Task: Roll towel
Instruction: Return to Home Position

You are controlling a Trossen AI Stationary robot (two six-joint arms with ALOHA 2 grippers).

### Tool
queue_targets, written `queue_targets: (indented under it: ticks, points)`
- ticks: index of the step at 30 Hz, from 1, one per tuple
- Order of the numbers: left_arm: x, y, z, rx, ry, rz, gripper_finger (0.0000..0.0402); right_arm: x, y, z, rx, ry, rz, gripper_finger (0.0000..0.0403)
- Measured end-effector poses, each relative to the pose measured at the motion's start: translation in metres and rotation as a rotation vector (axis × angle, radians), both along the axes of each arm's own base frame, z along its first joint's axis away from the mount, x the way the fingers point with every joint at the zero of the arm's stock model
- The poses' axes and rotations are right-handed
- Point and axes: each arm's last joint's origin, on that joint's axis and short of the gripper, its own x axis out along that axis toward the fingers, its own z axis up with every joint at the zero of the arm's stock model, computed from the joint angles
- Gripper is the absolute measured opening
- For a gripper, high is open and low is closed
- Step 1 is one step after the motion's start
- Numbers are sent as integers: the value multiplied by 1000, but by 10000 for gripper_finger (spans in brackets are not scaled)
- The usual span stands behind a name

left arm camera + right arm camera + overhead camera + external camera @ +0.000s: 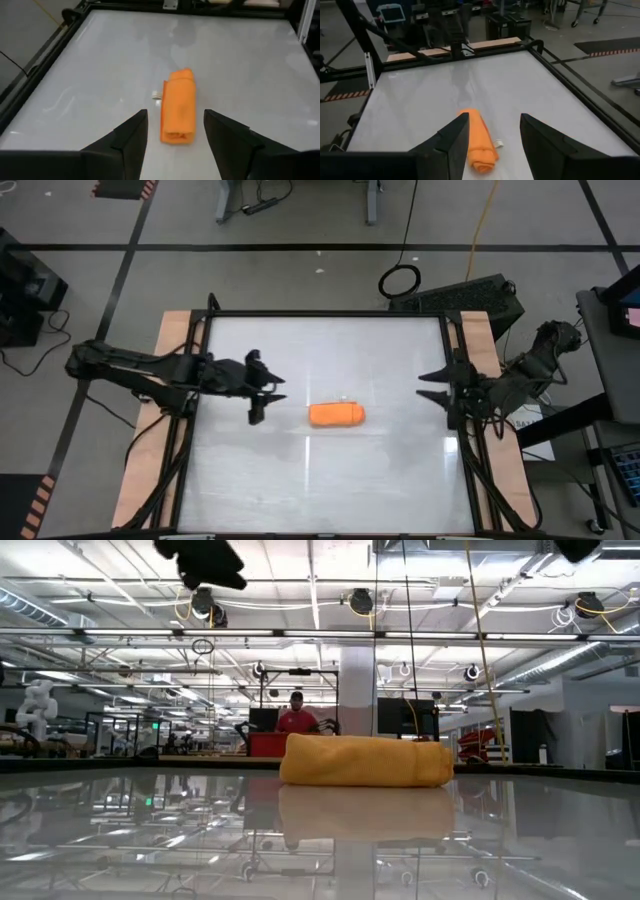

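Observation:
The orange towel [336, 415] lies rolled into a short roll on the white tabletop, near the middle, its long side running left to right. It also shows in the low view [366, 761], the left wrist view [178, 107] and the right wrist view [479, 140]. A small white tag [157, 94] sticks out at its side. My left gripper [268, 396] is open, left of the roll and apart from it. My right gripper [430, 385] is open near the table's right edge, well clear of the roll.
A dark frame [330, 314] borders the tabletop, with wooden strips [150, 440] along the left and right sides. Bare white table lies all around the roll. A person [296, 716] stands in the room far behind the table.

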Motion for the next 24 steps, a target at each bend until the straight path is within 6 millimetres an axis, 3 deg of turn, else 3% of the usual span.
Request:
queue_targets:
  ticks: [5,12,24]
  points:
    - [-26,-2,-20,-73,-84,42,188,-12,-11,-24,35,-44,-41,166]
    - [-55,-1,-58,-181,-201,123,187,-12,-12,-77,125,-161,-76,166]
    - [-86,3,-117,-321,-316,255,187,-16,-17,-146,238,-265,-190,166]
